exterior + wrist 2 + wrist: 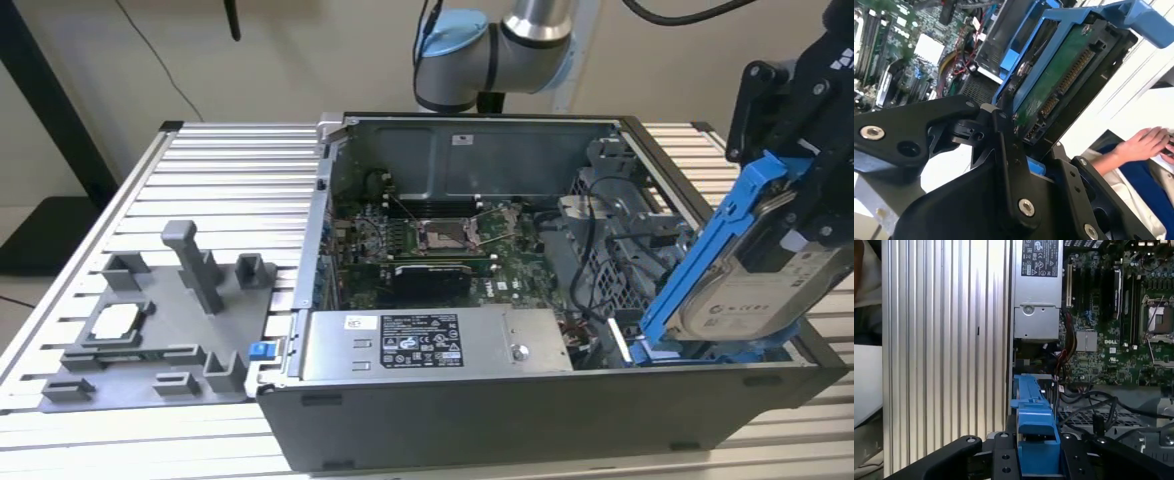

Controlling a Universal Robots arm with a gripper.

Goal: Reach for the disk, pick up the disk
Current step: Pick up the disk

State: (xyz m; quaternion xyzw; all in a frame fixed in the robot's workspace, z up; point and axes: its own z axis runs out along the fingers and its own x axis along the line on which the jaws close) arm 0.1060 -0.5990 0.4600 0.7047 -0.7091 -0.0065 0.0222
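Observation:
The disk (747,290), a silver-grey drive with a white label in a bright blue carrier, hangs tilted and nearly on edge over the open computer case at the exterior view's right. Its lower end is level with the case's rim. My gripper (797,195) is shut on the disk's upper end. In the second wrist view the black fingers (1004,150) clamp the disk (1054,85) with its green circuit-board side showing. In the first wrist view the blue carrier (1034,415) stands between the two sides of my gripper (1036,457).
The open computer case (534,410) holds a motherboard (427,240) and a long grey metal box (427,345) with a label. A grey fixture (147,350) with a small silver chip (114,325) lies on the slatted table (227,170). A person's hand (1144,142) is nearby.

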